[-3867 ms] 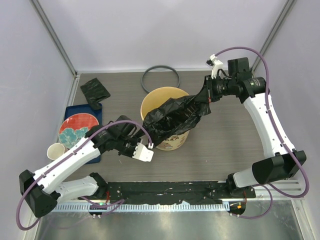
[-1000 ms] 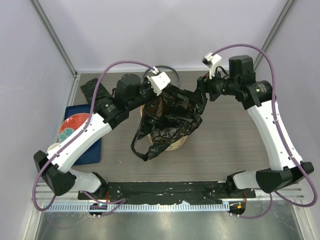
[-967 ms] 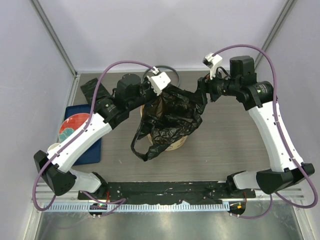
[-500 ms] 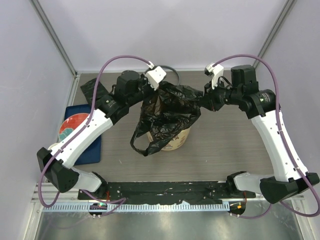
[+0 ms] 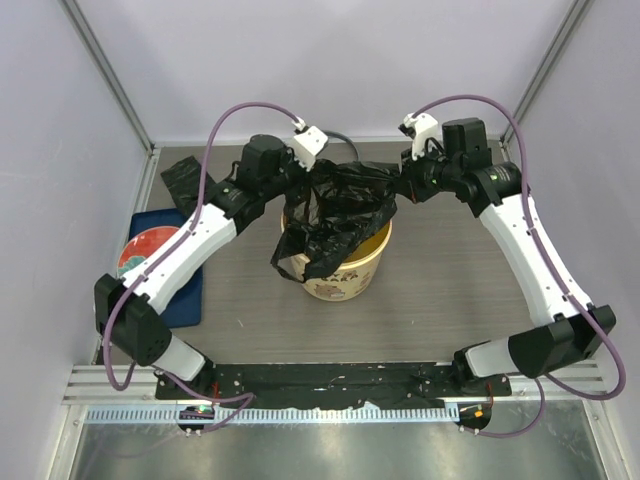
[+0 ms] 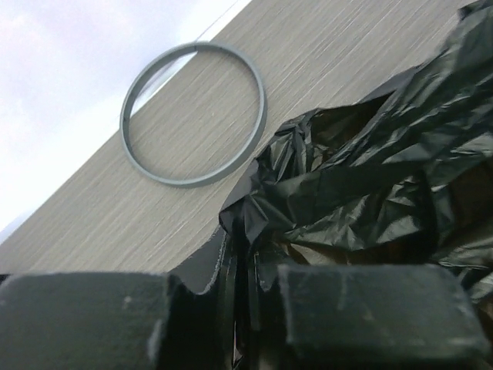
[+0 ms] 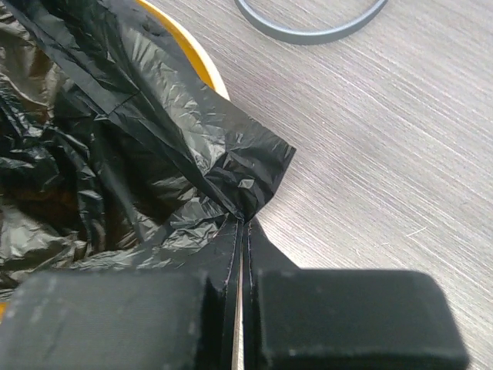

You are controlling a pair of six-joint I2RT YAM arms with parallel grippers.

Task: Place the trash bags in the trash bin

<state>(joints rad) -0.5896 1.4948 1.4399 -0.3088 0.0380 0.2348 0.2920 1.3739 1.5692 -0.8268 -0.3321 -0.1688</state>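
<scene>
Left end effector [image 5: 303,183] and right end effector [image 5: 399,186], clenched on crinkly black plastic bag [image 5: 337,212], have converged; bag now sags partly into cream-yellow bin [image 5: 347,283].

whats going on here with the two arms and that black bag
Both arms hold one large black trash bag stretched over the trash bin. The left gripper is shut on one edge of the film and the right gripper on the opposite edge. The middle sags into the bin's mouth, and a loop hangs over its near-left rim. A small folded black packet lies on the table to the left, untouched.
</scene>
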